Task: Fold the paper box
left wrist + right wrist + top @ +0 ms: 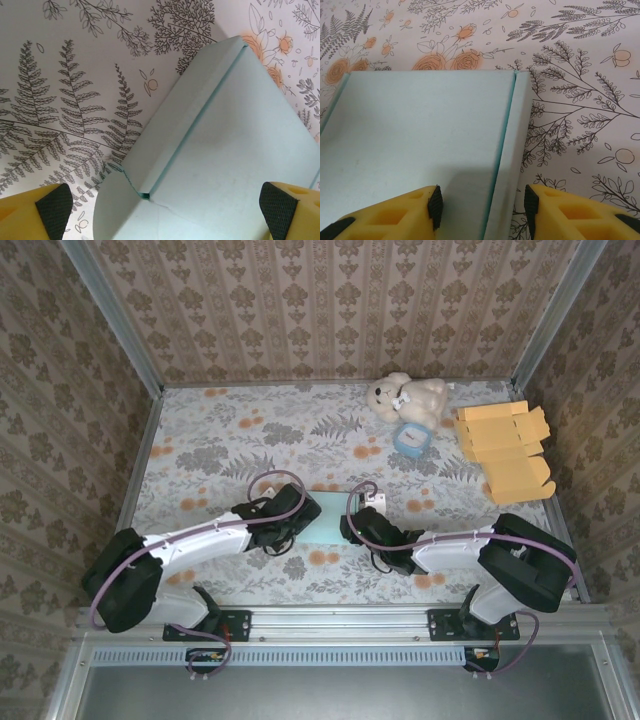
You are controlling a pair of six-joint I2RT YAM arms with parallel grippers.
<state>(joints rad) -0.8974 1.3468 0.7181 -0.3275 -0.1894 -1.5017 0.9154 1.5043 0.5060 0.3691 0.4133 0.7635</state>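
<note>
Paper box (326,518), pale teal, lies at the middle of the bench (200,440) close to its near edge, between the two arms so each can work one side. The left gripper (162,210) hovers with jaws spread wide over a creased corner. The right gripper (482,207), jaws half apart, straddles the narrow side flap, apparently ready to fold it. Both arms reach low and inward.

The paper box (328,518) is pale mint and partly folded up, lying between the left gripper (165,210) and the right gripper (482,205). A creased corner with a small notch lies between the left fingers. A narrow side flap, set off by a straight crease, runs forward from between the right fingers.
</note>
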